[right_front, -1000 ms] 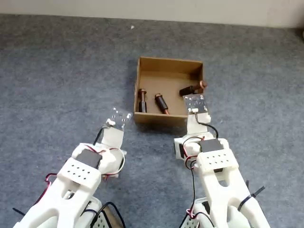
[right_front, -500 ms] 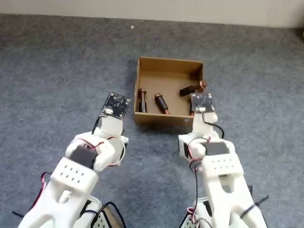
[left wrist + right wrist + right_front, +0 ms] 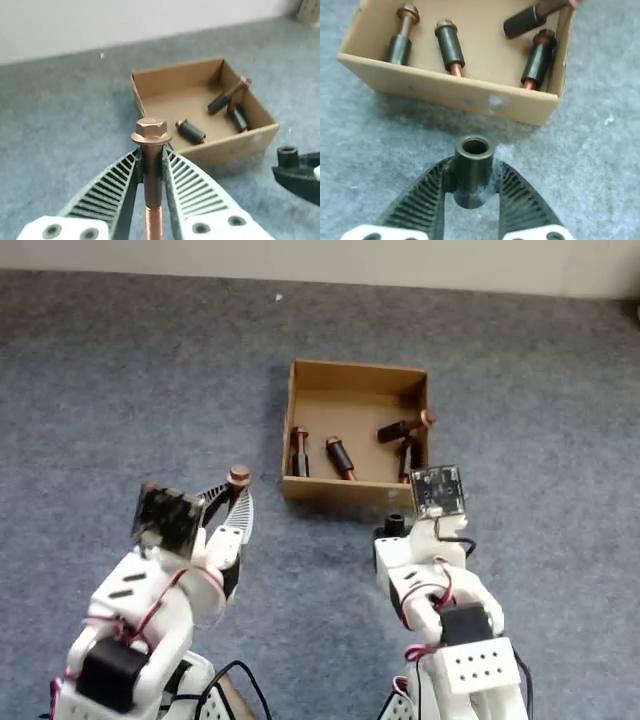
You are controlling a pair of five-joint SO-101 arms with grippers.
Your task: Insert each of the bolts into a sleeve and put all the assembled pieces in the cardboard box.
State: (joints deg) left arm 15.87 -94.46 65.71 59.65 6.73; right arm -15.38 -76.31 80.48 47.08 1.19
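My left gripper [image 3: 151,151] is shut on a copper bolt [image 3: 151,165] that stands head up between its white fingers; from above, the bolt [image 3: 238,478] is just left of the cardboard box [image 3: 292,415]. In front of the box's near wall, my right gripper [image 3: 472,172] is shut on a black sleeve [image 3: 473,167] with its bore facing up. In the high view this sleeve [image 3: 396,524] sits by the box's near right corner. Several assembled pieces [image 3: 449,45] lie inside the box [image 3: 445,87].
Grey carpet [image 3: 120,370] covers the floor all round the box. A pale wall strip [image 3: 330,258] runs along the far edge. In the left wrist view, the sleeve [image 3: 287,154] in the right arm's black fingers [image 3: 300,175] shows beside the box [image 3: 235,142].
Both arms have risen. The left gripper has tilted up, so the bolt's head now shows above it; the right has risen only slightly with the sleeve.
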